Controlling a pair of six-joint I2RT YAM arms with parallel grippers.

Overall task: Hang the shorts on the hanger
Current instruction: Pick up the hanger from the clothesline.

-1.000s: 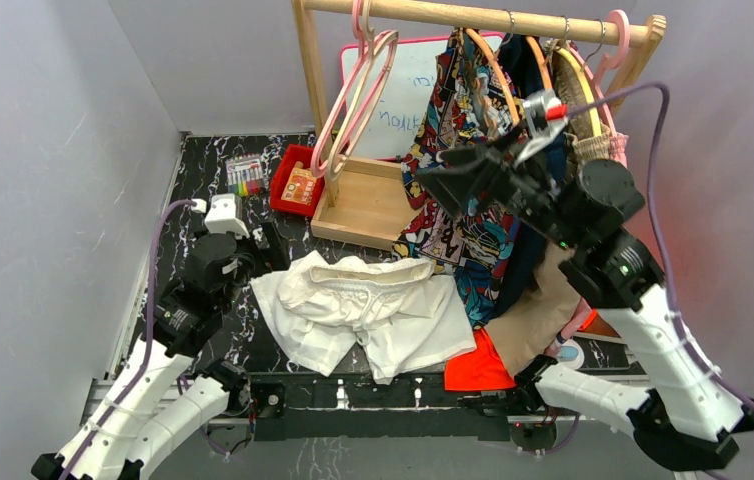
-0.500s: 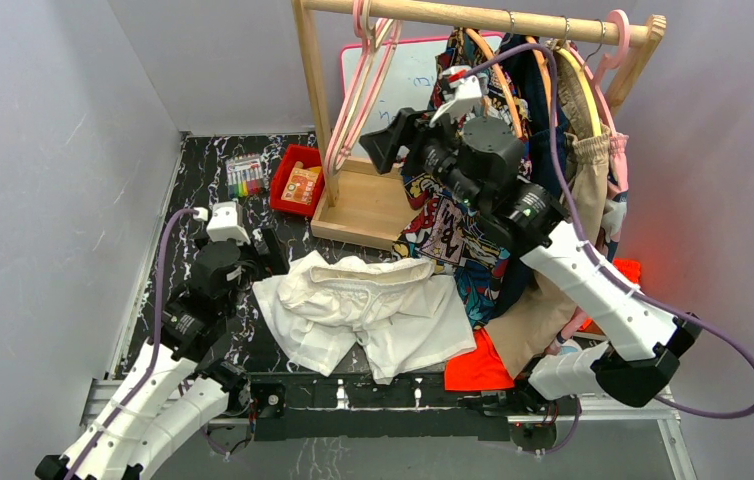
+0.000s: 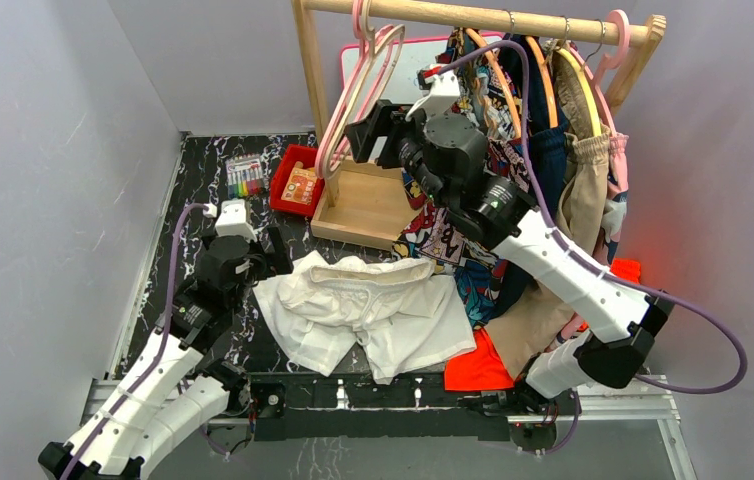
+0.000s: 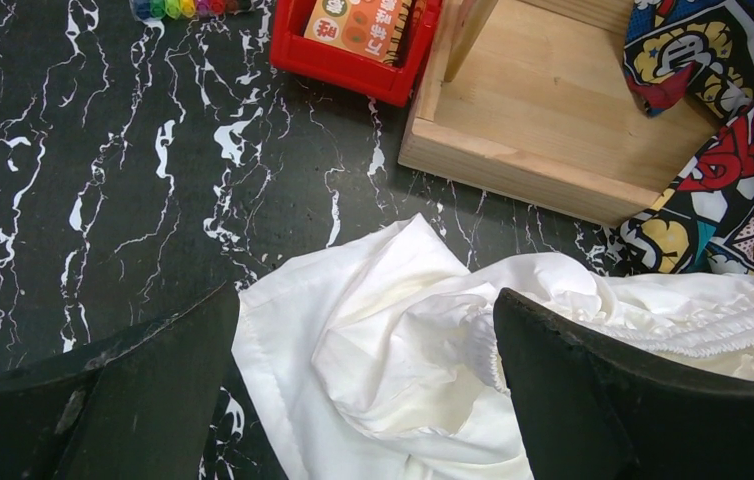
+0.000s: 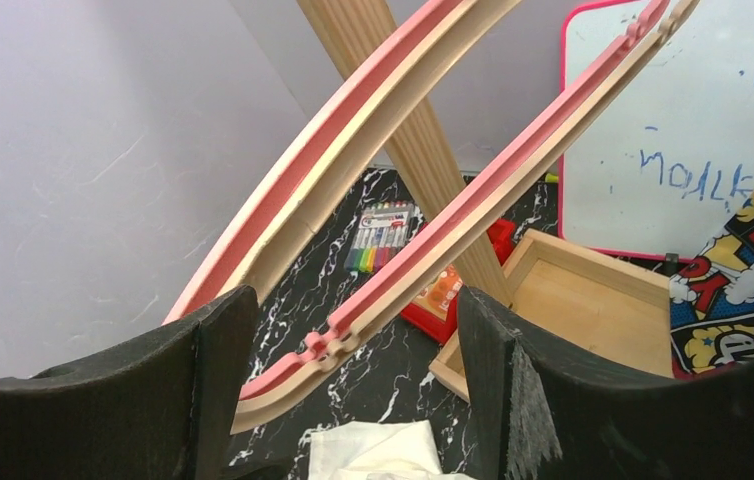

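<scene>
The white shorts (image 3: pixel 363 310) lie crumpled on the black marbled table, waistband towards the rack. They also show in the left wrist view (image 4: pixel 403 340) and the right wrist view (image 5: pixel 383 450). The cream hanger (image 3: pixel 371 85) hangs beside a pink hanger (image 3: pixel 336 115) at the left end of the wooden rail. My right gripper (image 3: pixel 365 128) is open, raised at the two hangers. In its wrist view the cream hanger's lower arm (image 5: pixel 278 397) runs between its fingers (image 5: pixel 353 315), not gripped. My left gripper (image 3: pixel 271 250) is open well above the shorts' left edge (image 4: pixel 363 320).
The wooden rack base tray (image 3: pixel 368 205) stands behind the shorts. A red bin (image 3: pixel 298 185), markers (image 3: pixel 244 177) and a whiteboard (image 3: pixel 408 90) are at the back. A comic-print garment (image 3: pixel 453 235) and tan shorts (image 3: pixel 583 200) hang at right. Orange cloth (image 3: pixel 478 370) lies at the front.
My right arm has swung left from the hanging clothes to the two hangers at the rail's left end. My left gripper has crept a little nearer the shorts. The shorts have not moved.
</scene>
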